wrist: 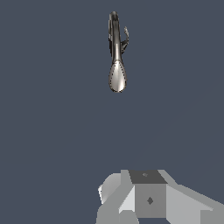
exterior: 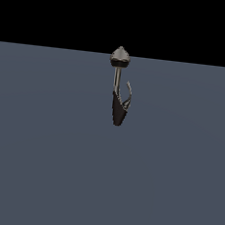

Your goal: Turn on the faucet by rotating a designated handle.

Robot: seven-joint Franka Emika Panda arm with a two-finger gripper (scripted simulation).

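Slate-blue surface (exterior: 44, 166) runs back to a black band; no writing is legible anywhere; the faucet (exterior: 118, 88) stands alone at centre, long axis upright, cone-pointed cap on top, its handle (exterior: 129, 94) curving up on the exterior view's right; the pincer (wrist: 144, 197) shows only partly, well apart from it, and I cannot tell its state.

I see the faucet (exterior: 118, 88) with a grey cone cap, silver stem and dark brown-black lower body; its handle (exterior: 128, 94) is silver-grey; the floor (exterior: 41, 151) is plain slate blue.

obstacle: faucet (exterior: 118, 88) only | floor (exterior: 39, 165) around it open
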